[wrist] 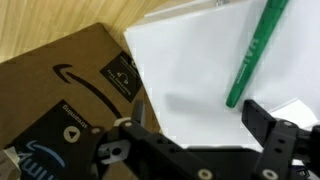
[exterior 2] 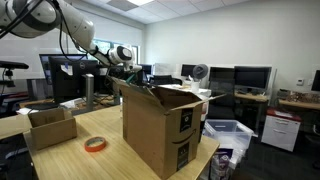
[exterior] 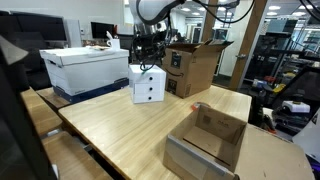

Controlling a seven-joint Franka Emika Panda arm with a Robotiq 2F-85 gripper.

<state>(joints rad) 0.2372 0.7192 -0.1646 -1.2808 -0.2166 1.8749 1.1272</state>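
Note:
In the wrist view a green marker (wrist: 255, 45) lies on the flat top of a white box (wrist: 190, 65), apart from both fingers. My gripper (wrist: 200, 115) hangs just above that top, open, with nothing between its black fingers (wrist: 266, 125). A brown Amazon cardboard box (wrist: 60, 90) lies to the left of the white box. In an exterior view the gripper (exterior: 148, 60) is directly over the small white box (exterior: 148, 85) on the wooden table (exterior: 120, 125). In an exterior view the arm's end (exterior 2: 130, 68) is partly hidden behind a large cardboard box (exterior 2: 160, 125).
An open brown box (exterior: 195, 65) stands right of the white box, and a white and blue bin (exterior: 85, 68) to its left. An open cardboard tray (exterior: 210, 140) sits at the table's near edge. A roll of orange tape (exterior 2: 96, 144) lies on the table.

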